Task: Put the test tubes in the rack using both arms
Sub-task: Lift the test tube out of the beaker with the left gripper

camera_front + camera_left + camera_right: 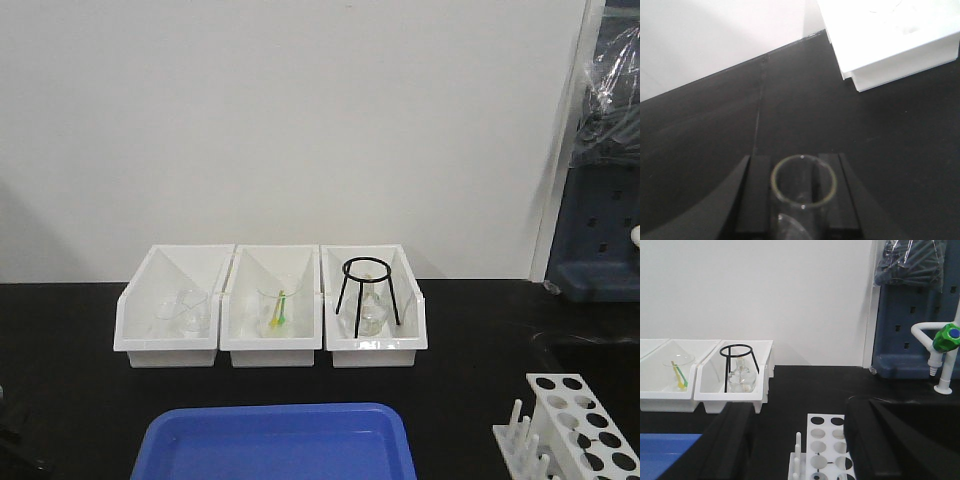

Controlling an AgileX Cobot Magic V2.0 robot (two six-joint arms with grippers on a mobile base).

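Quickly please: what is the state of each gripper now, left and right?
Left gripper: jaws closed on a test tube.
Right gripper: jaws open, holding nothing.

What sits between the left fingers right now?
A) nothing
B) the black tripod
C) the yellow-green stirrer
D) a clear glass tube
D: the left wrist view shows a clear test tube, its round open rim toward the camera, held between the black left fingers.

Black bench (80, 400) carries three white bins (270, 356); blue tray (275, 450); rack (560, 393)
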